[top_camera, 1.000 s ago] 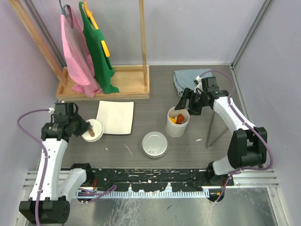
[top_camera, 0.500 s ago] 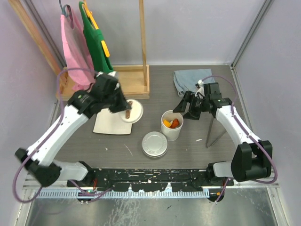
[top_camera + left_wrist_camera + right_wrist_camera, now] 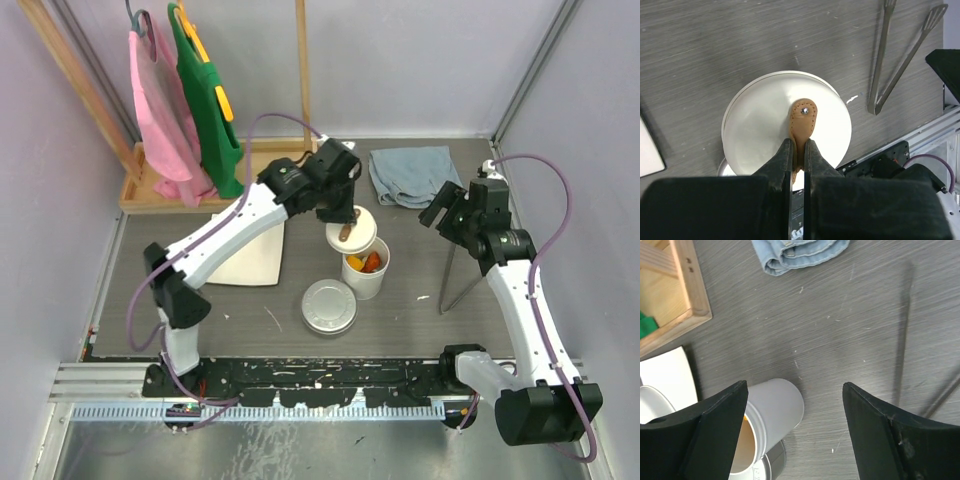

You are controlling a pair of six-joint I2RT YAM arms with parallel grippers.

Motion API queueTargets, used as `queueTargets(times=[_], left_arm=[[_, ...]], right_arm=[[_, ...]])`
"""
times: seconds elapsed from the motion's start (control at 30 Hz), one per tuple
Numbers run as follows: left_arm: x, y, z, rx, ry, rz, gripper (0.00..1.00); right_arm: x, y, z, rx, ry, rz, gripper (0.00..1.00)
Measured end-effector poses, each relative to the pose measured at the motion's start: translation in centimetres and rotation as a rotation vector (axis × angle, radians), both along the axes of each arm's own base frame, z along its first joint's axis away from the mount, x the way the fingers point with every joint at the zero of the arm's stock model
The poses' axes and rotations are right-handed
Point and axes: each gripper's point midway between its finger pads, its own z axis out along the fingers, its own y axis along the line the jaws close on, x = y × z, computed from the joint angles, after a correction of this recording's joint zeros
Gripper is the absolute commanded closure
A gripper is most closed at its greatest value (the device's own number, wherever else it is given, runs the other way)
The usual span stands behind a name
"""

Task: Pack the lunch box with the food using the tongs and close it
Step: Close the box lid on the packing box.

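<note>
Two states: left tool (image 3: 798,143) pinches lid (image 3: 760,115) handle (image 3: 803,120) above tub (image 3: 372,283); right tool (image 3: 795,385) wide.

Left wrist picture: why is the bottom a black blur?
Left wrist view: the left hand sits close to the lens, dark and soft, while the white lid is sharp. Right wrist view: the right hand looks equally dark and soft-edged.

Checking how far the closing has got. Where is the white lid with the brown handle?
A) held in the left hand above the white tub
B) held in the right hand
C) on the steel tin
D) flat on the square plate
A: the left hand pinches the brown handle, holding the white lid above the white tub.
</note>
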Motion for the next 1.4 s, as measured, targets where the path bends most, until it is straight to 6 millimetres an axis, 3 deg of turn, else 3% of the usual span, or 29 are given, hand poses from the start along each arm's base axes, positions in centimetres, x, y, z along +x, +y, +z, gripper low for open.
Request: queueTargets(times=[0.17,0.27,0.6,0.77,1.1,1.4], left_arm=[[-0.4,-3.1,-0.8,0.045,0.017,-0.068,1.00],[-0.9,-3.7,-1.3,0.069,0.033,-0.091,1.00],[-2.8,-4.2,-4.4,0.151,0.116,-0.146,1.00],[-2.8,-4.5,-5.3,0.165,0.132,-0.149,1.00],[-2.9,-5.0,-5.4,0.153,0.132,-0.157,1.00],[-3.3,-5.9,-5.3,0.125,0.138,-0.166,0.98]], right_arm=[[-0.6,-0.9,-0.3,-0.033,0.018,-0.035,0.18],[-0.9,-0.8,-0.6,-0.033,0.036,-0.031,0.19],[-2.3,0.9,-3.4,0.034,0.118,0.041,0.19],[-2.4,1.7,-3.5,0.073,0.123,0.062,0.19],[-3.5,3.2,-5.6,0.152,0.180,0.105,0.19],[-3.7,4.7,-6.0,0.236,0.184,0.147,0.26]])
